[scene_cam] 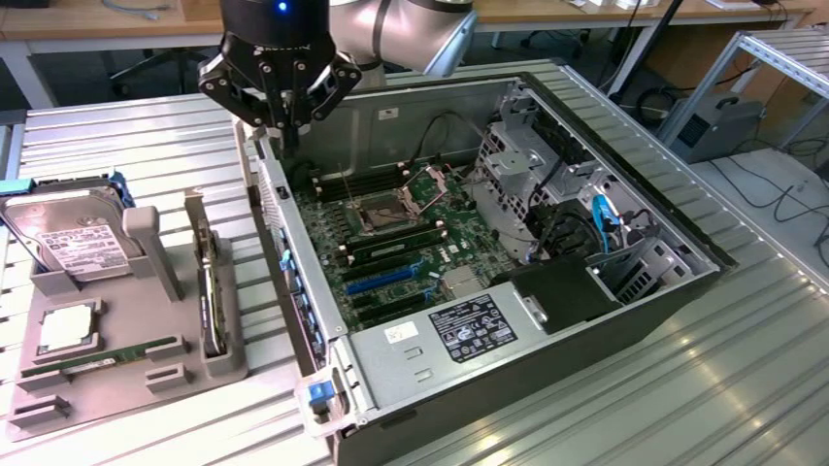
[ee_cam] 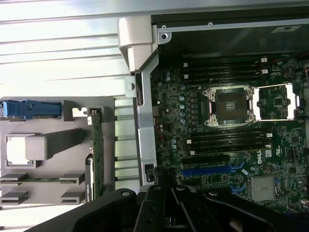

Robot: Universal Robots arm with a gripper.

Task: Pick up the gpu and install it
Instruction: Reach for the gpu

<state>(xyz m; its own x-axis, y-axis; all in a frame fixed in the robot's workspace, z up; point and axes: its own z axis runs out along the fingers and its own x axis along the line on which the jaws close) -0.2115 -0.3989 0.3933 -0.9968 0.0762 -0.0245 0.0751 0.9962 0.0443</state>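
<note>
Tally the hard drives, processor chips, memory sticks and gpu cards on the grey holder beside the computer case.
hard drive: 1
processor chip: 1
memory stick: 1
gpu: 1
Total: 4

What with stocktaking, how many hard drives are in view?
1: the hard drive leans in the gray holder at the exterior view's left. The case's drive cage may hide more.

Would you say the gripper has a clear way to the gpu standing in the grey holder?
Probably yes: the gpu stands on edge in the holder with its top edge uncovered, and the gripper hangs above the case wall beside it. Its jaws are shut, though.
</note>
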